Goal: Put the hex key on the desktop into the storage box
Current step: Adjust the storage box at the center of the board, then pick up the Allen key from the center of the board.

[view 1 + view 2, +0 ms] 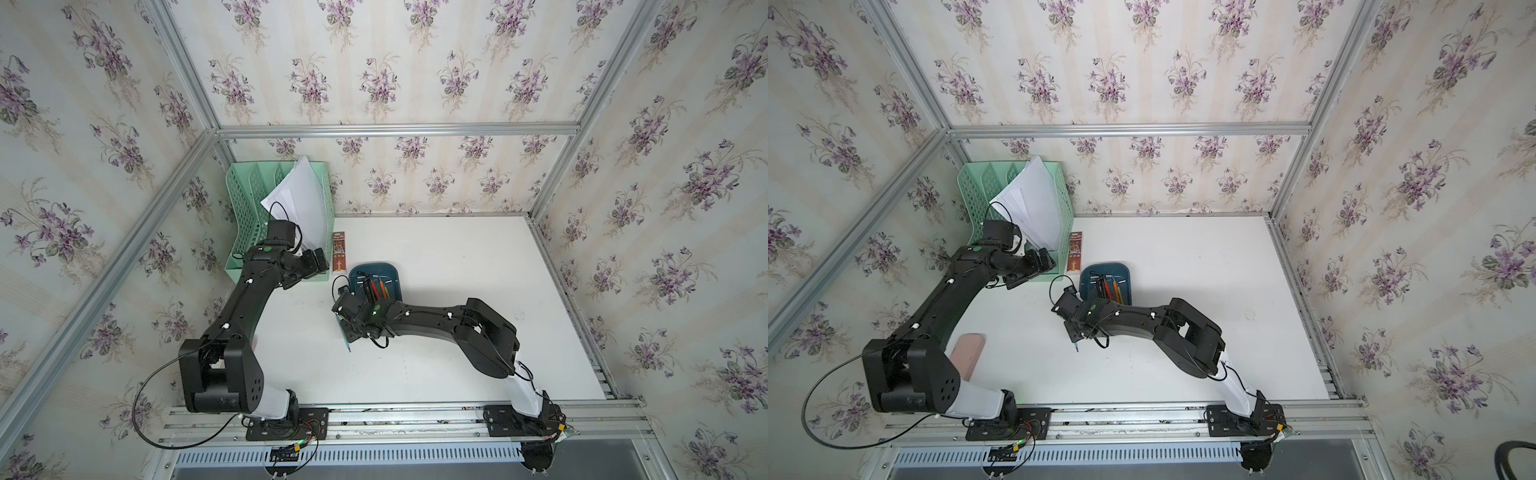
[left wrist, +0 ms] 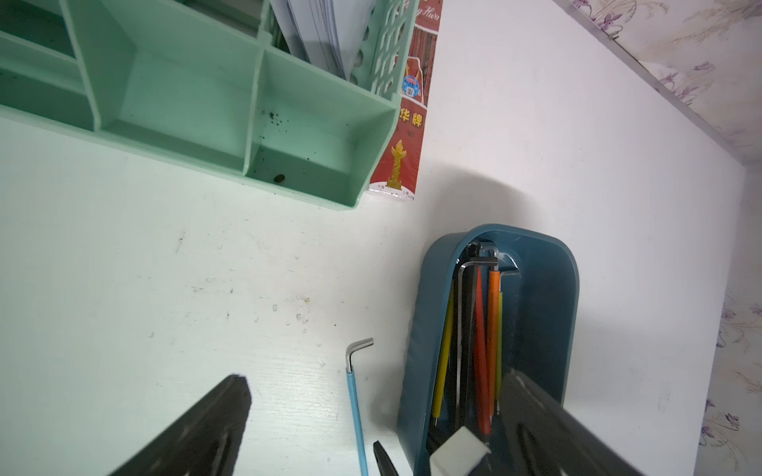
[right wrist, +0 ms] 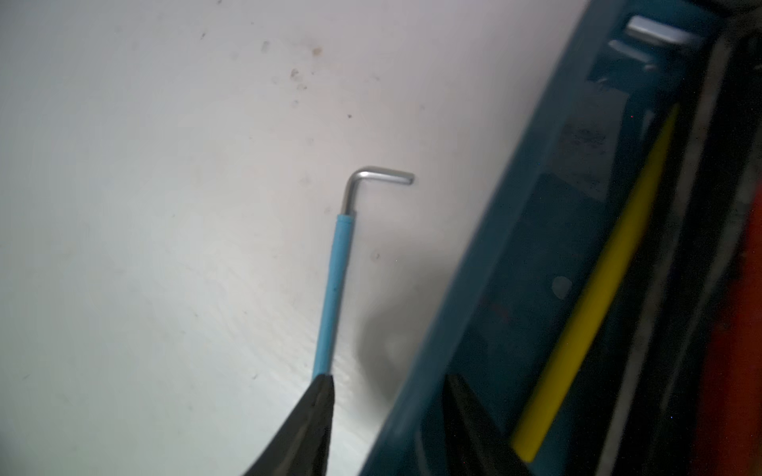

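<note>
Top views both show a plain white tabletop (image 1: 457,257) carrying a low, round-cornered teal plastic storage box (image 1: 392,272). Left wrist view: the left claw (image 2: 377,377) gapes wide and empty well away from a thin L-shaped hex key (image 2: 354,395), blue-sleeved with a bare steel bend, lying flat just beside the box's outer wall. Right wrist view: the right claw (image 3: 387,379) stands parted, one black fingertip (image 3: 321,395) covering the sleeve's end.

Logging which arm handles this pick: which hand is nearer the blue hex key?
Right. The right hand is open at the key's sleeved end, one finger over it, beside the box. The left hand hovers by the organizer, apart from the key.
</note>
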You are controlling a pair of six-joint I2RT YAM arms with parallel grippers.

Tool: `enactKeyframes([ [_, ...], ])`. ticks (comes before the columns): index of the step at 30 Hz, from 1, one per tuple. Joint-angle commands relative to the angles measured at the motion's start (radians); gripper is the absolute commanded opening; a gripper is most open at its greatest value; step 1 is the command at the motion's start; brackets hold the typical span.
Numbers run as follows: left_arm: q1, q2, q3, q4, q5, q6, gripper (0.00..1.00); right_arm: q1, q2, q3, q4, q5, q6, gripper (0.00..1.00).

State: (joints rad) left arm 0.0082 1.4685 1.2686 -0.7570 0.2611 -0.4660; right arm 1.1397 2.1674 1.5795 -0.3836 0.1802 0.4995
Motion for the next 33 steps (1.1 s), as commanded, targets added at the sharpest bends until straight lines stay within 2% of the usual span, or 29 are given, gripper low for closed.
enactKeyframes([
  [1, 0.001, -0.004, 0.011, -0.016, -0.017, 0.030, 0.99, -0.038, -0.022, -0.037, -0.028, 0.020, 0.049, 0.49],
  [4, 0.001, -0.004, 0.007, 0.002, 0.008, 0.024, 0.99, -0.081, -0.065, -0.081, 0.021, 0.003, 0.033, 0.48],
  [13, 0.001, -0.025, 0.013, 0.003, 0.026, 0.020, 0.99, -0.239, -0.034, -0.011, -0.005, -0.052, -0.116, 0.45],
  [18, 0.000, -0.046, 0.002, 0.002, 0.020, 0.021, 0.99, -0.245, -0.088, 0.068, -0.026, -0.070, -0.161, 0.50],
  [24, 0.001, -0.092, 0.002, -0.003, 0.021, 0.031, 0.99, -0.243, -0.191, 0.070, -0.020, -0.105, -0.118, 0.52],
  [26, 0.001, -0.097, -0.003, -0.001, -0.005, 0.040, 0.99, -0.238, -0.202, 0.074, -0.048, -0.136, -0.093, 0.52],
  [30, 0.008, -0.100, -0.018, 0.011, -0.174, 0.019, 0.99, -0.194, -0.156, 0.110, -0.158, -0.187, -0.044, 0.48],
  [33, 0.021, -0.062, 0.012, -0.005, -0.209, 0.018, 0.99, -0.146, -0.087, 0.160, -0.251, -0.186, -0.009, 0.44],
])
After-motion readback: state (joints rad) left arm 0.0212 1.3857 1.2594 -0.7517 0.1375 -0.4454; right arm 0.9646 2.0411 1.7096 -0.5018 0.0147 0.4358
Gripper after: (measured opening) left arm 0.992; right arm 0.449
